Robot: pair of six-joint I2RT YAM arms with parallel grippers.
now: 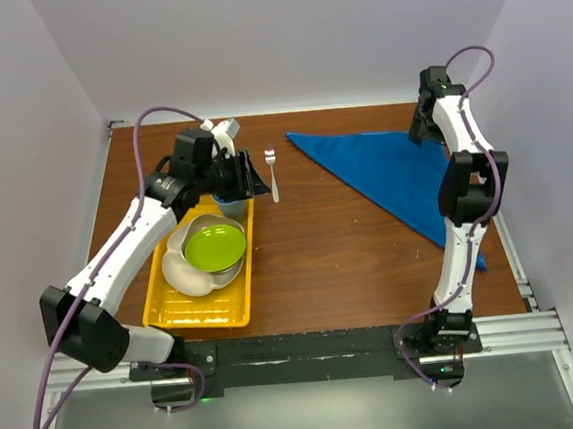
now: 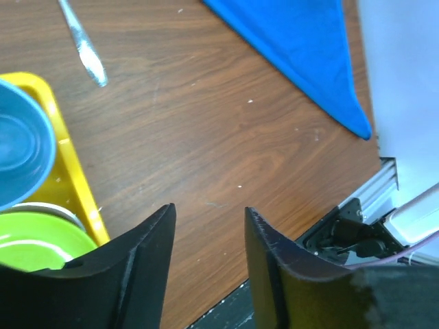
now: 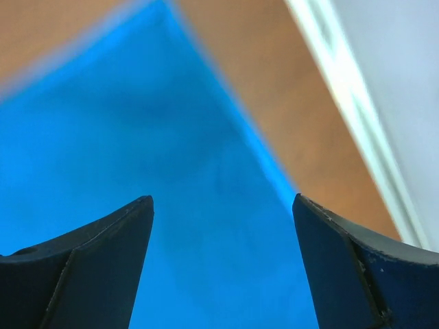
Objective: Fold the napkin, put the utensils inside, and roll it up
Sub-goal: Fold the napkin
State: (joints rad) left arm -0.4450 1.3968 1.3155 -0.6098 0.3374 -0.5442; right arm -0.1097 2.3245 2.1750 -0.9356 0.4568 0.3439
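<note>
Right gripper (image 3: 223, 199), at the far right of the table (image 1: 331, 261), hangs over the napkin (image 1: 393, 170) with its 2 jaws spread wide and nothing between them; whether the fingertips touch the cloth cannot be told. Left gripper (image 2: 209, 209) hovers above bare wood beside the rear right corner of the yellow tray (image 1: 199, 307), its jaws parted and empty. Bright blue and lying flat as a triangle, the napkin occupies the right rear part of the table: 1 tip points left toward the fork (image 1: 272, 176), and another reaches the table's right edge nearer the arm bases. Silver and slim, the fork lies on the wood between tray and napkin, touching neither, its tines toward the back wall. On the tray sit a blue cup (image 2: 17, 147), a green dish (image 1: 214, 246) and a white bowl (image 1: 186, 268), the green dish resting in the white bowl. Brown wood grain covers the table surface, with small pale specks visible in the left wrist view. Pale, plain walls (image 1: 281, 34) enclose the table on 3 sides, and a metal rail (image 1: 508, 331) runs along the near edge, where both arm bases are bolted.
</note>
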